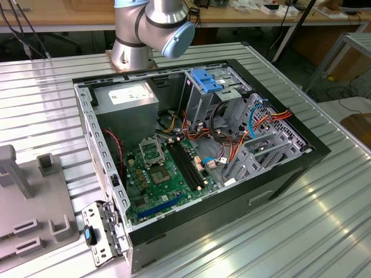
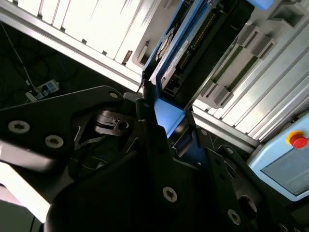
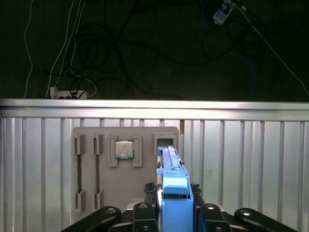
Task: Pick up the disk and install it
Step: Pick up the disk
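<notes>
**Robot fingers clamp the disk on edge over a grey parts tray**

In the first wrist view, the gripper (image 3: 176, 208) has the disk (image 3: 170, 162) pinched between its two sides. The disk stands on edge with its narrow side towards the camera. In the second wrist view, the black fingers (image 2: 149, 133) are pressed against its bright blue rail, with no gap.

The disk is above a grey slotted tray (image 3: 96, 193) on the ribbed metal tabletop (image 3: 251, 159). Whether it touches the tray cannot be told. A square processor chip (image 3: 124, 149) sits in a tray pocket near it.

In the exterior view, an open computer case (image 1: 191, 231) lies on the tabletop, with the arm's base (image 1: 136, 40) behind it.
</notes>
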You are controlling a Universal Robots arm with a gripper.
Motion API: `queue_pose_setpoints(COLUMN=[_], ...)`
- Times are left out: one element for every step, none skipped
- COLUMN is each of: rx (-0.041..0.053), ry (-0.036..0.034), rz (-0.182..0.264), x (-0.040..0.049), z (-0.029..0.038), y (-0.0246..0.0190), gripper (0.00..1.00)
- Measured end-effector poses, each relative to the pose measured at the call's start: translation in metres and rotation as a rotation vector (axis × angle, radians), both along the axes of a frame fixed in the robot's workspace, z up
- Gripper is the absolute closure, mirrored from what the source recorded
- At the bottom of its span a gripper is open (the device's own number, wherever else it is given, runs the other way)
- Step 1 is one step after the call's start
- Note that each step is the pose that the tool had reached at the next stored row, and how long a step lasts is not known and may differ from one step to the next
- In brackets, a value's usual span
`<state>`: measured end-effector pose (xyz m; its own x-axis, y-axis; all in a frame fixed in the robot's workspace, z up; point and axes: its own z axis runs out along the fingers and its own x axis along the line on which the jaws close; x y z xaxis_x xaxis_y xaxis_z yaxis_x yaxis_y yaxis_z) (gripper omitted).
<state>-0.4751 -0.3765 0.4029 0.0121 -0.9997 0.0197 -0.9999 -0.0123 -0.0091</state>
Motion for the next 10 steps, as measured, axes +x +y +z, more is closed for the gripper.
queue_pose_setpoints(rx=[0.0000,0.0001,0.0000,0.0000,0.0001,0.0000,0.0001,0.0000,0.0000,0.0000], ry=[0.0000,-0.0001,0.0000,0.0000,0.0000,0.0000,-0.0001,0.0000,0.0000,-0.0001], rz=[0.000,0.000,0.000,0.000,0.000,0.000,0.000,0.000,0.000,0.000], x=[0.0000,0.0000,0.0000,0.0000,0.0000,0.0000,0.0000,0.0000,0.0000,0.0000], z=[0.0013,0.0024,0.0039,0.0052,0.0085,0.0107,0.0135,0.0181,0.0199,0.0229], y=[0.0000,0.0000,0.0000,0.0000,0.0000,0.0000,0.0000,0.0000,0.0000,0.0000], gripper=[0.64,0.64,0.64,0.64,0.64,0.64,0.64,0.64,0.64,0.64])
